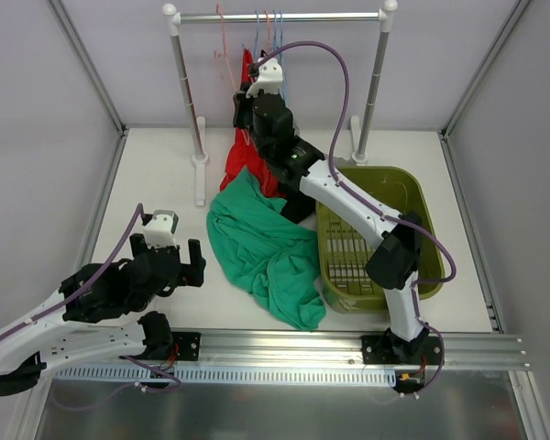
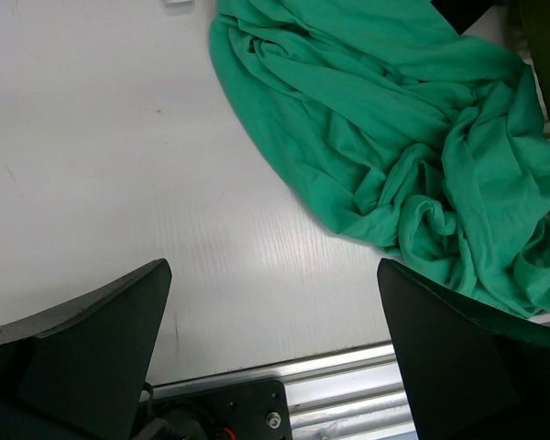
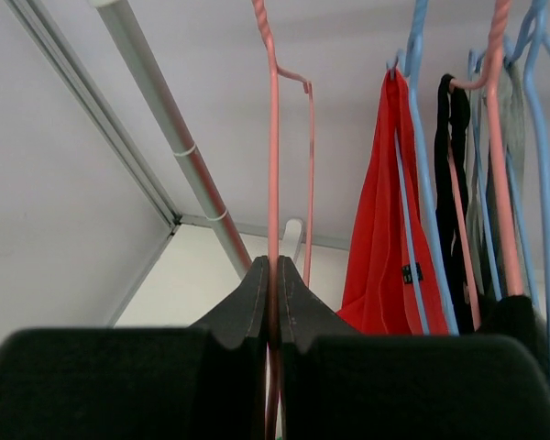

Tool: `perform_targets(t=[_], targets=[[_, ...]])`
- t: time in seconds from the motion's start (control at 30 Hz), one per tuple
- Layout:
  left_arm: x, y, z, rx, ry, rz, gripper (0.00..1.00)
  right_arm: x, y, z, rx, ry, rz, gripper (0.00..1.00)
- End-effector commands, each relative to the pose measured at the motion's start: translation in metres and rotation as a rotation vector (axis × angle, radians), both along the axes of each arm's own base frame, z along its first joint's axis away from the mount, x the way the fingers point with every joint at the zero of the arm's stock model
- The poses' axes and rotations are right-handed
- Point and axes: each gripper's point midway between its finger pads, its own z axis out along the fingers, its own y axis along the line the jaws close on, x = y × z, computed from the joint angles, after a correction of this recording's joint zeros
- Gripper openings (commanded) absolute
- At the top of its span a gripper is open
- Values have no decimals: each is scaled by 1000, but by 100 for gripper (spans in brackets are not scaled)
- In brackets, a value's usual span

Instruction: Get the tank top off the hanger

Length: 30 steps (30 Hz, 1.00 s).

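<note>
White tabletop [image 1: 165, 183]: right gripper [image 3: 273, 302] at 12 o'clock pinches thin pink wire hanger [image 3: 273, 137], left gripper [image 2: 270, 275] spread at 7 o'clock; wire may slip when tugged.

A robotics lab cell; white panel walls [image 1: 32, 137], an aluminium rail [image 1: 302, 346], a small garment rack [image 1: 321, 16].

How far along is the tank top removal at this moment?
Apparently done: a green garment lies crumpled on the table, off any hanger. In hand: the right gripper is shut on a pink hanger whose visible wire is bare. The left gripper is open above the table, holding nothing. Left: probably only releasing that hanger. A red garment hangs on a blue hanger.
</note>
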Motion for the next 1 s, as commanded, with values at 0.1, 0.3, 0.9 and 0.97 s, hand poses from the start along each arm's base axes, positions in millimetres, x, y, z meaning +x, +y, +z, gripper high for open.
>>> perform_targets(t=[0.1, 0.3, 0.9, 0.97], targets=[[1, 9, 0, 2, -18, 20, 99, 0, -12, 4, 60, 9, -37, 0], [0, 10, 1, -6, -22, 22, 99, -9, -5, 5, 68, 13, 16, 24], [20, -18, 5, -34, 1, 158, 99, -142, -95, 20, 131, 36, 164, 100], [25, -27, 8, -30, -6, 163, 99, -164, -114, 33, 160, 12, 191, 99]])
